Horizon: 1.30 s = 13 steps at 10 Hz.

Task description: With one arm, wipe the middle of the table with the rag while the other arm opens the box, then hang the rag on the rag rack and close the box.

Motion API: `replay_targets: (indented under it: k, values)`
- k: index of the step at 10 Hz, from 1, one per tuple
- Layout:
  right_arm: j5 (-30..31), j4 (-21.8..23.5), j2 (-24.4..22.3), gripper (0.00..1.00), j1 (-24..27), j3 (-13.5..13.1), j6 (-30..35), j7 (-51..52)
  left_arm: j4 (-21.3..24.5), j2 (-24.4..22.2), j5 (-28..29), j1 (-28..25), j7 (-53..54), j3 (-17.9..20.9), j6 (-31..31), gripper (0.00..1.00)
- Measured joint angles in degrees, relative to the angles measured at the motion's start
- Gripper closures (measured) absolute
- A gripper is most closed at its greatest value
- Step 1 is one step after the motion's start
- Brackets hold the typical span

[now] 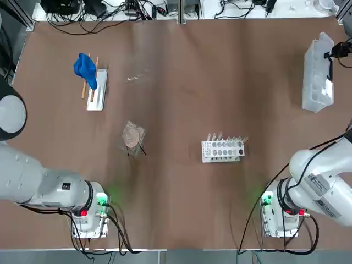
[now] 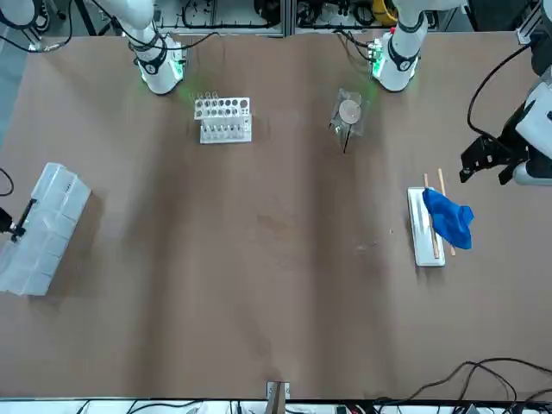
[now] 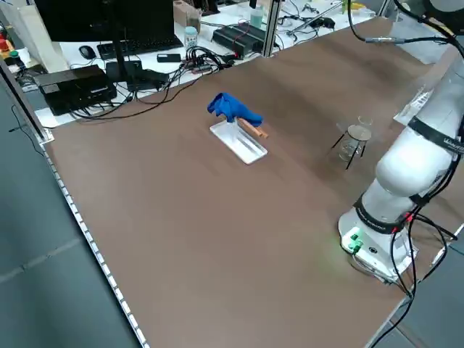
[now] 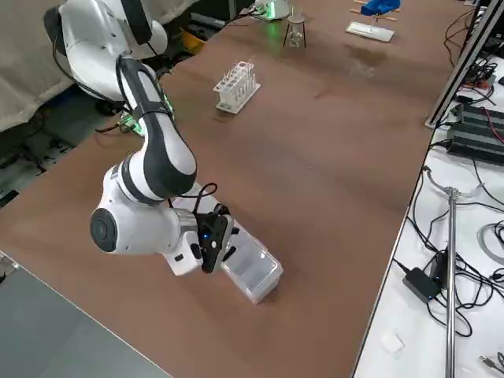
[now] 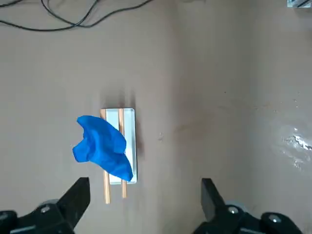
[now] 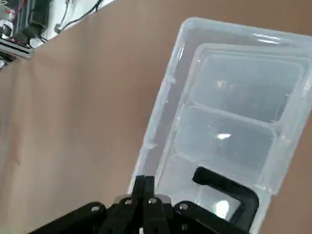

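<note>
Counted on the counter (image 1: pixel 181 82): one blue rag (image 1: pixel 86 69), one rag rack (image 1: pixel 97 89) with two wooden rods, one translucent box (image 1: pixel 318 73), one white test-tube rack (image 1: pixel 222 149), one small glass piece on a wire stand (image 1: pixel 132 137). Two arms are seen, one hand each.

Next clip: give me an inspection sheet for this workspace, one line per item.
Surface: brown table, a faint smear near the middle.
Job's things: blue rag draped over the rag rack; box at the right edge, lid down.
Clutter: test-tube rack; small glass piece on a wire stand.
Grippers: left hand open, hovering above the rag rack; right hand shut, empty, at the box beside its black handle.
Cables: bundles along the far edge; leads at both arm bases.
Surroundings: electronics on a bench beside the table.
</note>
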<state>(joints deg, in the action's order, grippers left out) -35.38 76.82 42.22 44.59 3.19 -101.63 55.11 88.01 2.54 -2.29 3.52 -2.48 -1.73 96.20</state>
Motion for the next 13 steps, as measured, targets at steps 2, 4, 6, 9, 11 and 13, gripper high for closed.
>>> replay_targets:
  k: [2, 4, 6, 9, 11, 13]
  values:
    - [0.93, 0.30, 0.39, 0.97, -1.27, -0.01, -3.52, 0.61, -4.29, 2.36, 0.16, 0.14, -0.09, 0.02, -3.55, 0.00]
    - [1.13, 0.63, 0.85, 0.97, -1.71, -0.04, -4.93, 1.74, -5.40, 3.51, 0.80, -0.08, -0.08, 0.12, -4.16, 0.00]
    - [1.13, 0.65, 1.18, 0.97, -1.71, -0.16, -5.11, 2.09, -5.44, 3.71, 0.97, -0.05, -0.06, 0.13, -4.25, 0.00]
    - [1.12, 0.64, 1.36, 0.97, -1.76, -0.16, -5.16, 2.19, -5.51, 3.71, 1.00, -0.10, -0.06, 0.15, -4.28, 0.00]
    - [1.11, 0.57, 1.39, 0.97, -1.78, -0.15, -5.13, 2.19, -5.51, 3.72, 1.01, -0.18, -0.06, 0.18, -4.32, 0.00]
    - [1.14, -0.11, 1.26, 0.98, -2.40, -0.09, -5.11, 2.22, -5.51, 3.73, 1.01, -0.20, -0.06, 0.19, -4.34, 0.00]
